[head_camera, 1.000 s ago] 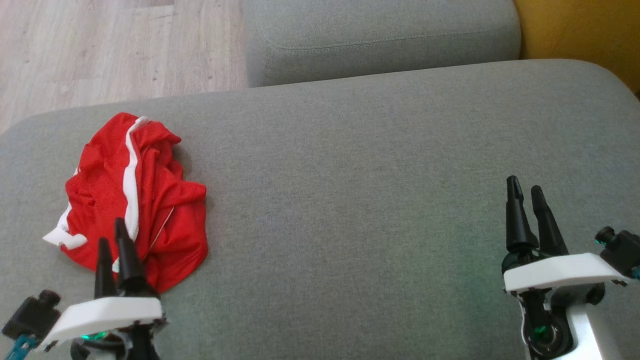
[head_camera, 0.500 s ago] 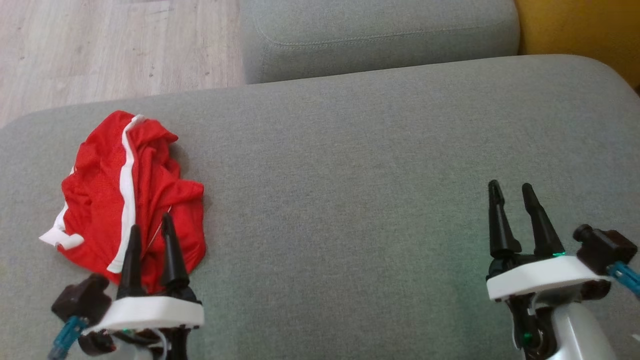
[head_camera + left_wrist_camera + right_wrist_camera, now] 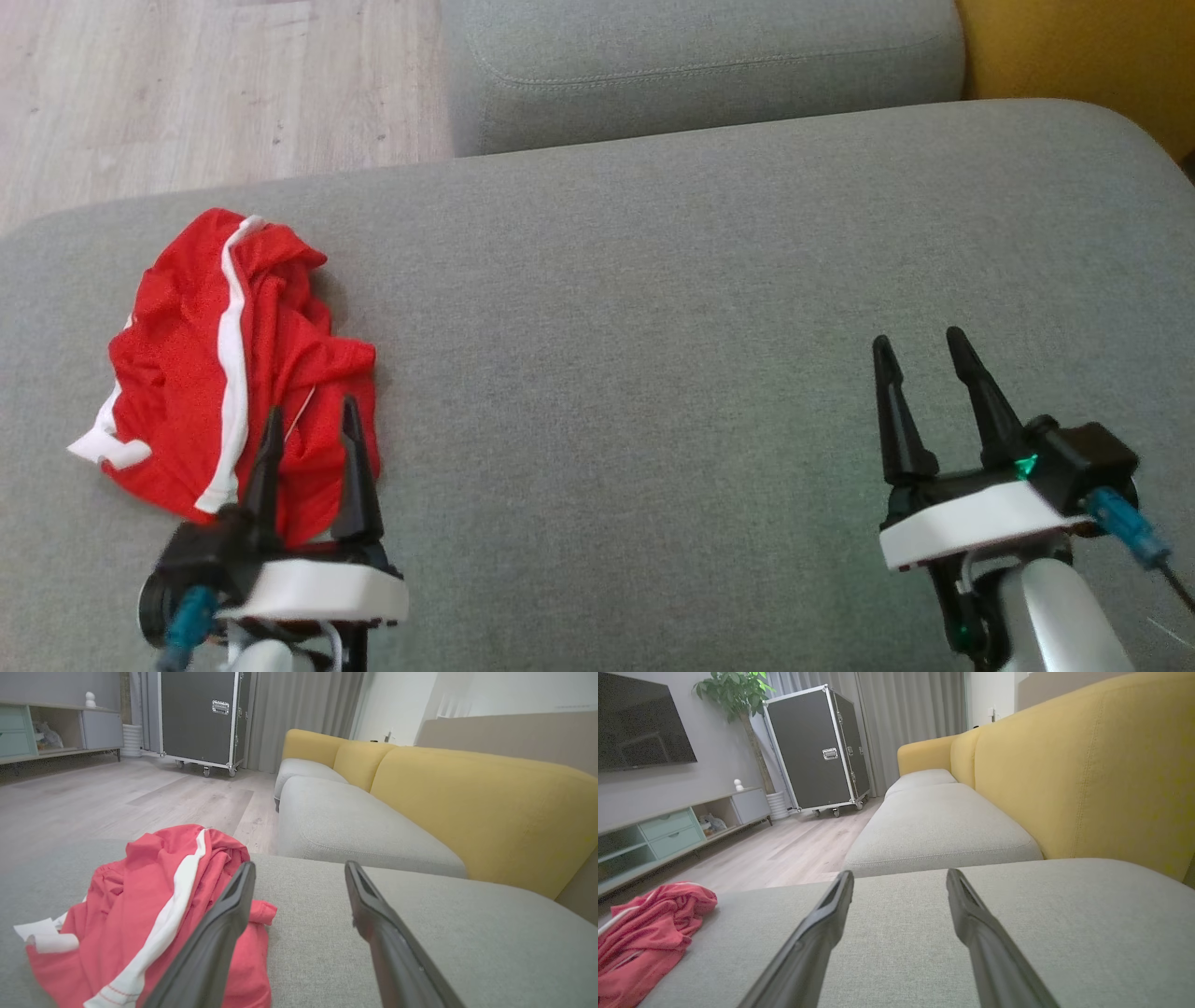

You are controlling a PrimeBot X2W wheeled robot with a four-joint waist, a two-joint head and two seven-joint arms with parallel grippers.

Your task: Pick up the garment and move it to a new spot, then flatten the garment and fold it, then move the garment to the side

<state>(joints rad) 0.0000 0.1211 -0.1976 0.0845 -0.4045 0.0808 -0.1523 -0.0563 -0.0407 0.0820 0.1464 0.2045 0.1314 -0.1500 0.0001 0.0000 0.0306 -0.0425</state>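
Note:
The garment [image 3: 224,364] is a crumpled red piece with a white stripe, lying on the left part of the grey sofa seat [image 3: 653,327]. My left gripper [image 3: 311,416] stands open at the garment's near right edge, its fingers over the red cloth with nothing between them. In the left wrist view the garment [image 3: 140,914] lies mostly left of the left gripper [image 3: 299,868], whose left finger crosses its right edge. Far to the right, my right gripper [image 3: 920,345] is open above bare cushion. The right wrist view has the garment [image 3: 649,924] at its far left, well away from the right gripper [image 3: 900,875].
A second grey seat cushion [image 3: 700,75] adjoins the far edge of the sofa seat. Yellow backrests [image 3: 467,807] run along the right. Wooden floor [image 3: 187,84] lies beyond the garment. A black wheeled case [image 3: 817,751] and a low cabinet [image 3: 668,830] stand farther off.
The left gripper has moved right and forward over the garment's near right edge, turning so both fingers show side by side. The right gripper has shifted left and turned likewise. The garment has not moved.

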